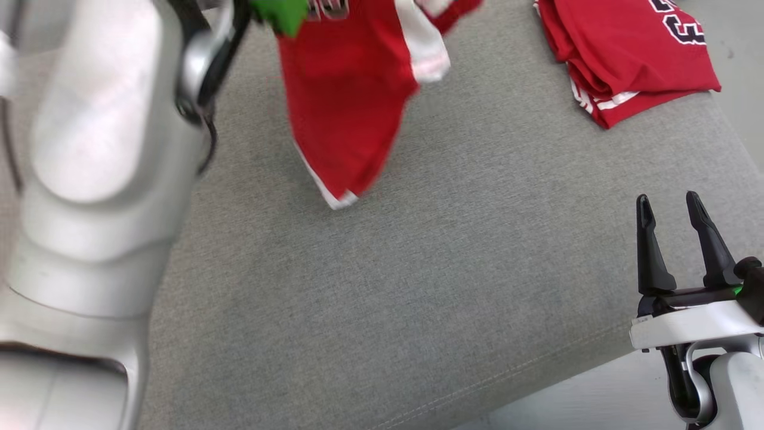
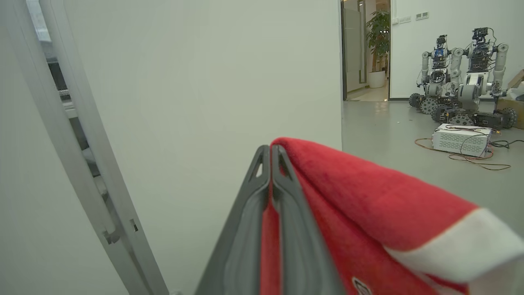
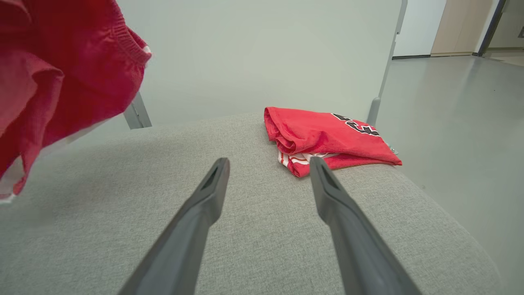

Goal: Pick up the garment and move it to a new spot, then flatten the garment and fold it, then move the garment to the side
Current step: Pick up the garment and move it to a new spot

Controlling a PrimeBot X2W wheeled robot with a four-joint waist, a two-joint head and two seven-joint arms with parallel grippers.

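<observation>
**Presently: garment aloft, held by one fold**

- Item 1. Garment [image 1: 343,113]: red, white-trimmed, hung in the air above the far left of the grey padded desk [image 1: 418,286], and not laid on it.
- Item 2. Left fingers [image 2: 245,213]: pressed together, with a fold of the red cloth pinched between them.
- Item 3. Right fingers [image 1: 650,257]: spread wide with nothing between them, parked by the desk's near right edge.
- Item 4. Folded jersey [image 1: 632,54]: a second red piece, set at the far right corner.

Hazards, as judged:
- The cloth is carried by one narrow pinch, so a quick swing could pull it free.
- Because it hangs bunched, it may be set down doubled over (more flattening would then be needed).
- If it is released too far right, it could be dropped onto the folded jersey.

Views compared:
- The pinch itself is shown by the left wrist view, along with other robots [image 2: 462,82] parked on the floor beyond.
- The ribbed collar and the gap under the hanging cloth are given by the right wrist view.
- The layout of both red pieces across the desk is given by the head view, where the raised left forearm [image 1: 101,149] is blurred.
</observation>
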